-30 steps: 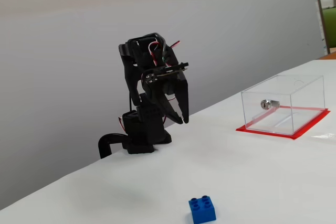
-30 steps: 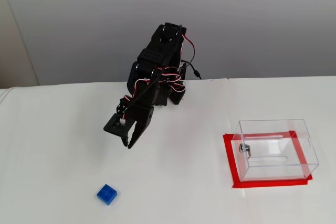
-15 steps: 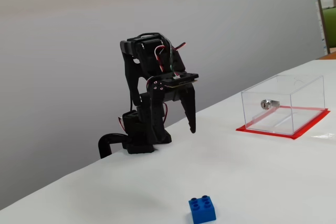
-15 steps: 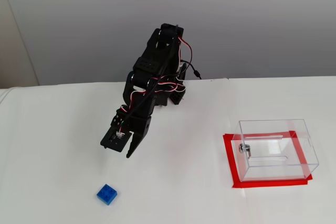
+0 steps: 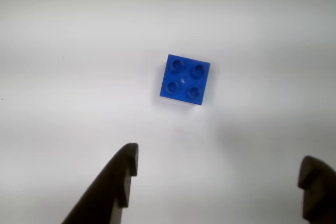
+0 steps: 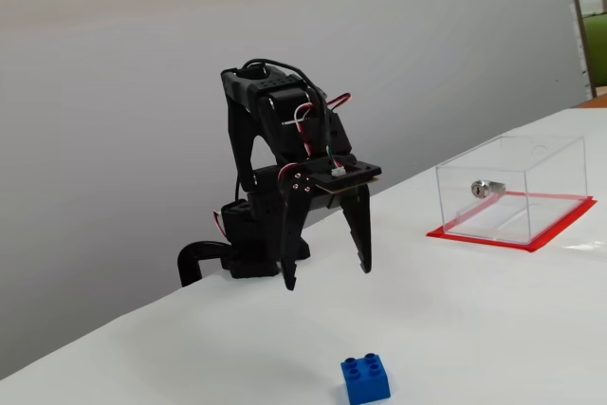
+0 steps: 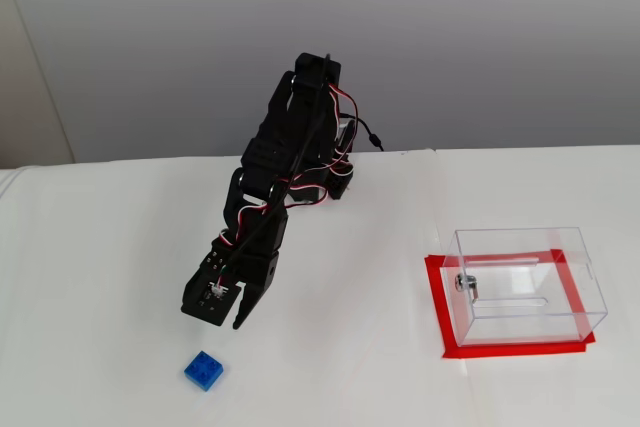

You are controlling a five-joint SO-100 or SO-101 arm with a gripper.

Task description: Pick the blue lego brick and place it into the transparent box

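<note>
My gripper (image 5: pixel 218 174), wrist view: two dark fingertips at the bottom edge, spread wide, nothing between them. Bare white table (image 5: pixel 63 77) under them.

Just beyond the tips: the blue lego brick (image 5: pixel 185 80), studs up, alone on the table, turned slightly out of square with my jaws. It sits a little left of the midline of the gap, ahead of the fingers, not yet between them.

Handling, my judgement: small hard plastic block, light, rigid, will not crush. Side walls smooth and likely a bit slippery, so a square pinch on two opposite flat walls, low on the body, beats catching the studs or a corner. With the brick skewed, a wrist turn first would set the pads flat; otherwise it may twist or squirt out as I close.

In a fixed view my gripper (image 6: pixel 327 277) hangs above the table, with the brick (image 6: pixel 366 379) nearer the camera.

Far: the transparent box (image 7: pixel 525 282), on a red base sheet (image 7: pixel 440 317), well apart from the brick, off to the right in that fixed view. Silver lock (image 7: pixel 464 284) on its left wall. Nothing is visible inside it.
</note>
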